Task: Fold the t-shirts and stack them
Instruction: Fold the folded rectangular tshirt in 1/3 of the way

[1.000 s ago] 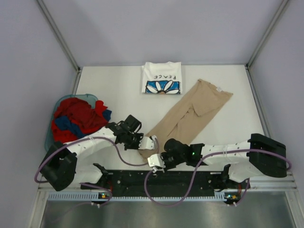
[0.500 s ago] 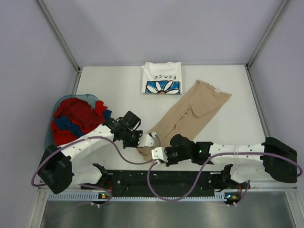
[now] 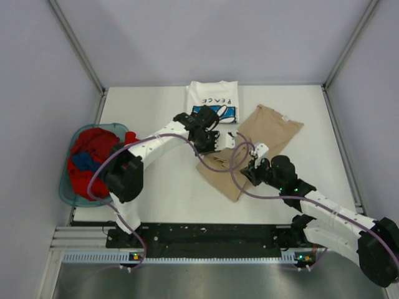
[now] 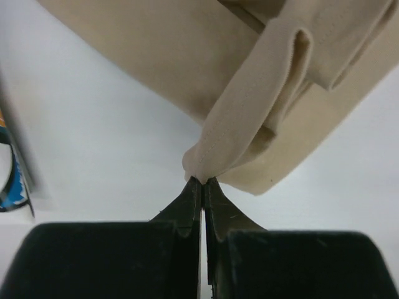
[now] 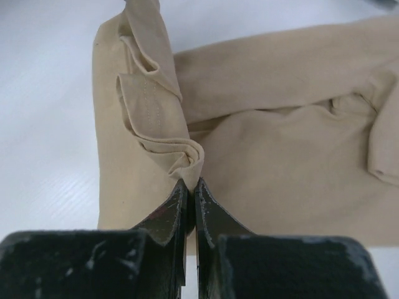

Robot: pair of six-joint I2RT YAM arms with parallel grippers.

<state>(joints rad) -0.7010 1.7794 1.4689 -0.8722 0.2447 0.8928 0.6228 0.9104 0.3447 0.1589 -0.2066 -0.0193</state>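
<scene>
While a second ago you had the plain tan cloth t-shirt (image 3: 249, 149) stretched out long near the counter's (image 3: 156, 187) front edge, both arms have now carried its lower end up over the body. Left gripper (image 4: 202, 182) and right gripper (image 5: 190, 184) each pinch a bunched hem, fingers pressed tight. Fold's nearly made; the white daisy-print "PEACE" t-shirt (image 3: 209, 96) lies just beyond.

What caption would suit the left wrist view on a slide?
Left gripper shut on a bunched edge of the tan t-shirt, lifting it above the white table.
</scene>
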